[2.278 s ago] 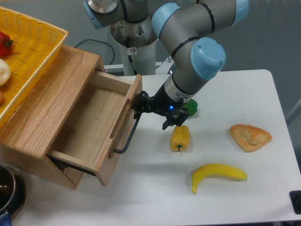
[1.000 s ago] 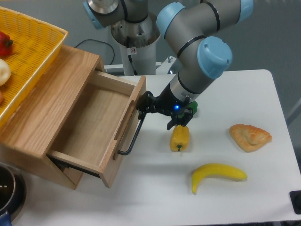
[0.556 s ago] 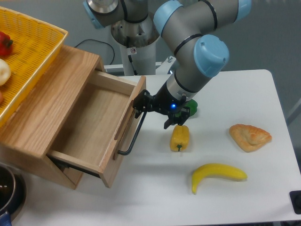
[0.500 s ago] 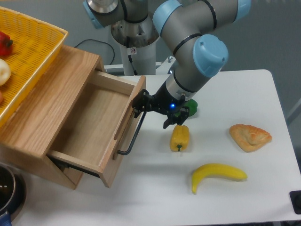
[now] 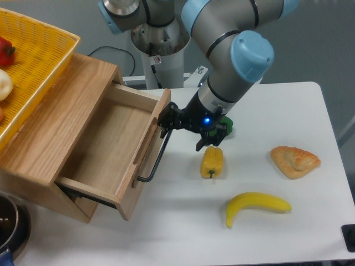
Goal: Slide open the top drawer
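Note:
The top drawer point(image 5: 105, 147) of light oak stands pulled far out of its wooden cabinet point(image 5: 52, 119), and its inside is bare. Its thin black bar handle point(image 5: 154, 162) runs down the front panel. My gripper point(image 5: 166, 123) is at the upper end of that handle, fingers wide open. The grey and blue arm reaches in from the upper right.
A yellow pepper point(image 5: 212, 162) lies just right of the handle, with a green object point(image 5: 226, 126) behind the wrist. A banana point(image 5: 256, 205) and a pastry point(image 5: 294, 160) lie farther right. A yellow basket point(image 5: 30, 61) sits on the cabinet. A dark pot point(image 5: 8, 224) is at the bottom left.
The drawer slid further out between the oldest frame and one second ago. Since then it has eased back a touch, and the arm's wrist has risen while the fingers stay at the handle.

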Controlling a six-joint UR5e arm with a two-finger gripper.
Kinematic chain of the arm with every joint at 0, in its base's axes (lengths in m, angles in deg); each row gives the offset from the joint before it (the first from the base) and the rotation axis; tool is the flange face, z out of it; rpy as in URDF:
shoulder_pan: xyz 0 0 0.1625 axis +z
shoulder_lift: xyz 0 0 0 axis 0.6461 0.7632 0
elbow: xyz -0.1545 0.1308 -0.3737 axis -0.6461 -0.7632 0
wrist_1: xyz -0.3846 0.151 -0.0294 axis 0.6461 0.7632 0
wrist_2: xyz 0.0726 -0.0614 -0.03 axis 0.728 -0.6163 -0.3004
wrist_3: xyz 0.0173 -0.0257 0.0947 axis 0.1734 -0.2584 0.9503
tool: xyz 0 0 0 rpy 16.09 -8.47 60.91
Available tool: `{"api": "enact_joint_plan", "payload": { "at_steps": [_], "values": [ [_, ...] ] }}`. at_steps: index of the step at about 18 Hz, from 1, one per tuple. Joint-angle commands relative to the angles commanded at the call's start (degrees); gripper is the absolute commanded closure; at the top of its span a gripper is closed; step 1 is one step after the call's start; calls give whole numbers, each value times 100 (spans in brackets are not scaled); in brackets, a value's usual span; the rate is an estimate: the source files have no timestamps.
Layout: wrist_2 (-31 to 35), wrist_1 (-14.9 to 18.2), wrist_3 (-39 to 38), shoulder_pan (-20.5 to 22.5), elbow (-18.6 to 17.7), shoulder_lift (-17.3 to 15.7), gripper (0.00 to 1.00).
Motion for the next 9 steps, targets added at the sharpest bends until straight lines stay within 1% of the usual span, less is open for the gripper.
{"api": "enact_joint_plan", "payload": {
  "at_steps": [2,9],
  "values": [
    [9,-61,26,53,114,9,0],
    [62,-1053,728,317,45,61,0]
  ]
}}
